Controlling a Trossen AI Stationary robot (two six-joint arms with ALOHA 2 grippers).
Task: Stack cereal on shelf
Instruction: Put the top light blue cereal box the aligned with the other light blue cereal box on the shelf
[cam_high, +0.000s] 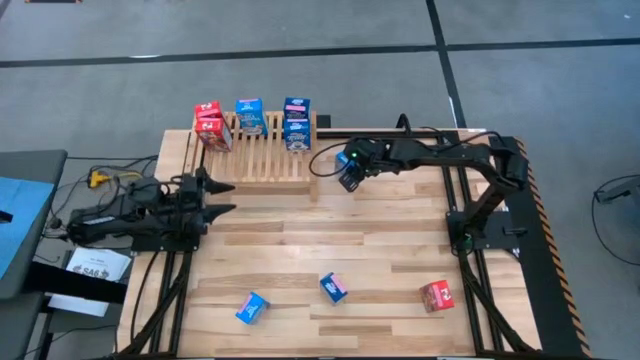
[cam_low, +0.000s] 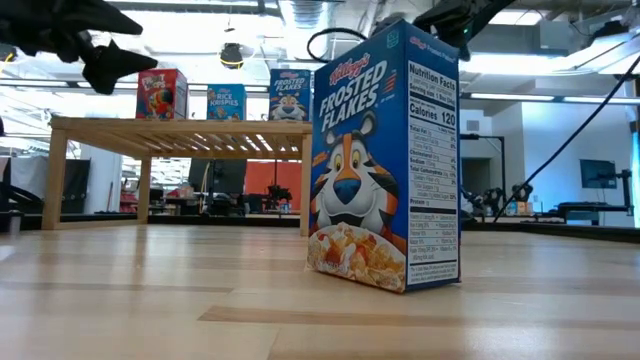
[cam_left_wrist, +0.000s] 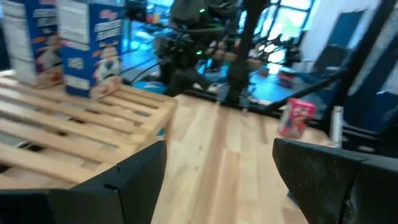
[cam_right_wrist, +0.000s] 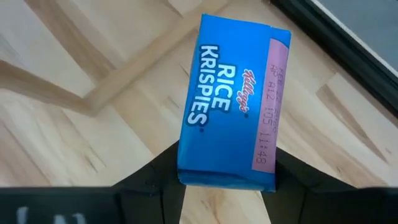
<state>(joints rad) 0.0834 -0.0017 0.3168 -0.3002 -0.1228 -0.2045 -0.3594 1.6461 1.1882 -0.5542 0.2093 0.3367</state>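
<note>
My right gripper (cam_right_wrist: 227, 177) is clamping a Rice Krispies box (cam_right_wrist: 231, 102), its long axis pointing away from the jaws, just beside the shelf (cam_high: 262, 160). My left gripper (cam_high: 215, 195) is waiting half open and empty, near the shelf's front edge.

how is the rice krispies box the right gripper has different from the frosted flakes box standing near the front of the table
The Rice Krispies box is pinched between the right gripper fingers, beside the shelf; the Frosted Flakes box is free of both grippers.
The Rice Krispies box is off the tabletop; the Frosted Flakes box stands upright on the table.
The Rice Krispies box shows plain blue with white lettering; the Frosted Flakes box shows a tiger and a nutrition panel.
Both are blue Kellogg's cartons.
</note>
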